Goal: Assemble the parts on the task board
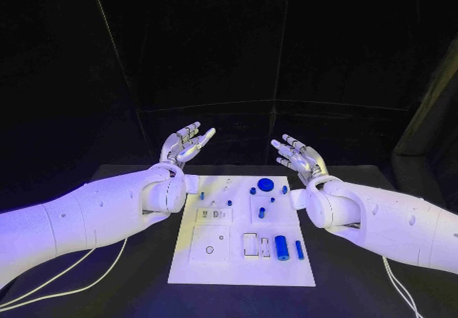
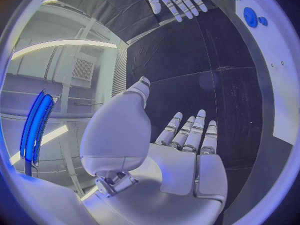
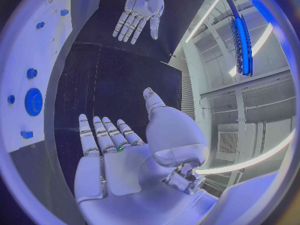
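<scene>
- The task board (image 1: 243, 265), a white rectangular plate, lies flat in the middle of the black table (image 1: 353, 291), between the two arms and nearer the robot than either hand
- The parts sit on it apart from one another: a round blue disc (image 1: 265, 184) near the far edge, a blue cylinder (image 1: 282, 247) and a thinner blue bar (image 1: 298, 250) lying side by side near the right edge, and small blue pieces scattered across the far half; white recessed outlines in the near half look like the seats they belong in
- None of the parts appears seated yet, so I judge the assembly not begun
- The left hand (image 1: 187, 144) is raised beyond the far left corner of the board, palm inward, fingers spread, holding nothing
- The right hand (image 1: 298, 158) mirrors it beyond the far right corner, fingers likewise apart and empty
- Both hands are well clear of the board, which reads as a ready pose that leaves the parts unobstructed from above
</scene>
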